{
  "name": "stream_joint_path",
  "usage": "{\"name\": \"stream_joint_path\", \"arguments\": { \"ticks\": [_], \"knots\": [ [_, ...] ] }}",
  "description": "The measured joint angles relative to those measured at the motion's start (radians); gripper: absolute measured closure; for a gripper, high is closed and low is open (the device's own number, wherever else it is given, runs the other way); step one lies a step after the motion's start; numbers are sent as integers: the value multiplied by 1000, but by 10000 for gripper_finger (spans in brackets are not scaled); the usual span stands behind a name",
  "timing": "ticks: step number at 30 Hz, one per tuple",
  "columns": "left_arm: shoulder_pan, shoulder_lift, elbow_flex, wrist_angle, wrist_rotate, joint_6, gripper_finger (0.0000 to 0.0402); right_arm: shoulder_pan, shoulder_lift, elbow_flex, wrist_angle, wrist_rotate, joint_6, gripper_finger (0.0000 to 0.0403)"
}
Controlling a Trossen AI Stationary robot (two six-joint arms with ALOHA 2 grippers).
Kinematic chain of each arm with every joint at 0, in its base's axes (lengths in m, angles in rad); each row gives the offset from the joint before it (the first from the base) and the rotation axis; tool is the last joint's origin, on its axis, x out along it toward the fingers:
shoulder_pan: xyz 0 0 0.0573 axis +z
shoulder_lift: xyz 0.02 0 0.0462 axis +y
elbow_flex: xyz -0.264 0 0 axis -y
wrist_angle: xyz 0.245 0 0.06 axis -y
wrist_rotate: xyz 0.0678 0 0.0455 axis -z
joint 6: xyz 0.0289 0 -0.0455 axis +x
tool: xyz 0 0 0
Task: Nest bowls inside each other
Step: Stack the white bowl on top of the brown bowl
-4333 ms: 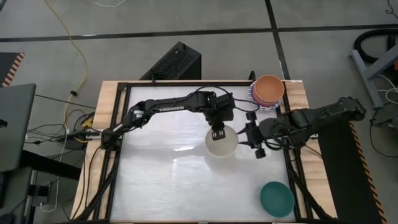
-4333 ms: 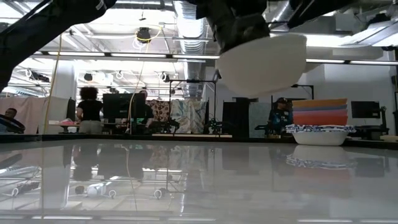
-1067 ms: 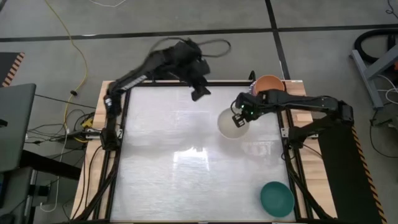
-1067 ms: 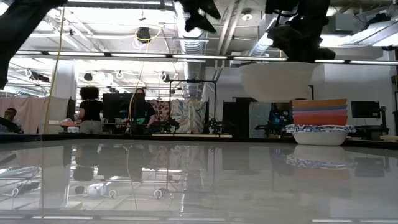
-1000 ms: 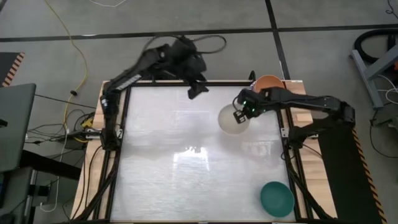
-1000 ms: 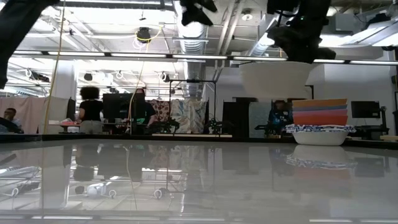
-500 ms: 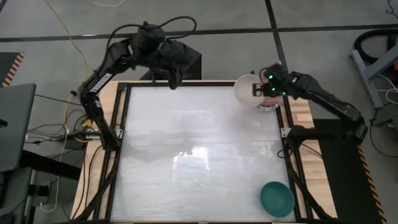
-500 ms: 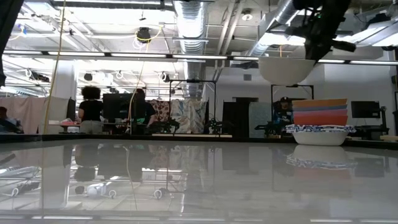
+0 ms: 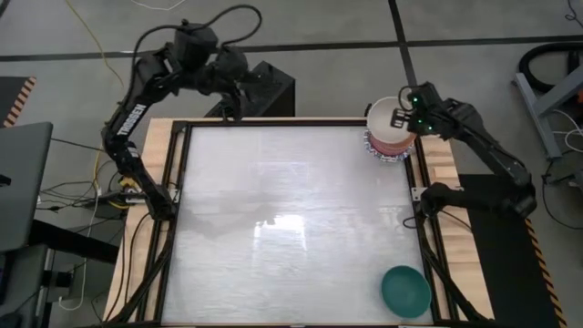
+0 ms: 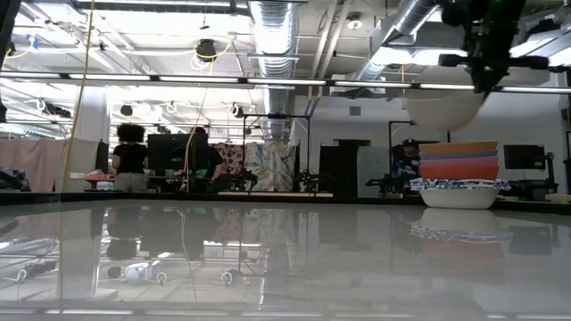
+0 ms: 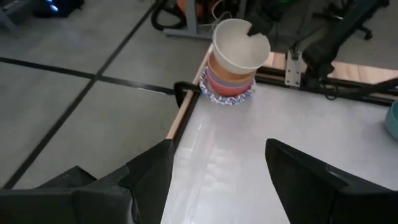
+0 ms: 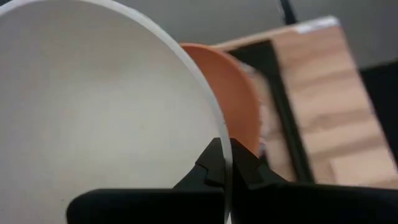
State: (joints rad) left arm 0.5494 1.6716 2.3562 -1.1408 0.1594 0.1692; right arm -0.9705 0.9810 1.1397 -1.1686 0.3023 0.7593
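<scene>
Cream bowl: the cream bowl [image 9: 386,119] hung in the air right over the stack, mouth up, not yet seated in it.
Grip: the right gripper [image 9: 402,116] had its fingers pressed together on the cream bowl's rim, one inside and one outside.
Stack: the stack of nested bowls [image 10: 459,180] stood at the table's far right corner, orange bowl [image 12: 230,106] on top, blue-patterned bowls at the base.
Teal bowl: the teal bowl [image 9: 404,291] sat alone near the near right corner, well apart from the stack.
Left arm: the left gripper [image 9: 234,111] waited beyond the far edge, fingers [image 11: 149,177] spread, nothing between them.
Table: the glossy white table [image 9: 282,228].
</scene>
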Motion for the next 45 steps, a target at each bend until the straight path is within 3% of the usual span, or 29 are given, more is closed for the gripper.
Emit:
{"name": "stream_joint_path", "arguments": {
  "ticks": [8, 13, 30, 45],
  "knots": [
    [43, -42, 0, 2, 0, 0, 157, -118, 2, 0, -10, -5, 22, 394],
    [47, -44, 0, 2, 0, 0, 157, -172, 34, 0, -6, -69, 25, 394],
    [47, -44, 0, 2, -6, 6, 157, -229, 111, -5, -51, -99, 1, 394],
    [47, -44, 0, 2, -9, 9, 157, -227, 44, -230, 150, -144, 135, 394]
  ]
}}
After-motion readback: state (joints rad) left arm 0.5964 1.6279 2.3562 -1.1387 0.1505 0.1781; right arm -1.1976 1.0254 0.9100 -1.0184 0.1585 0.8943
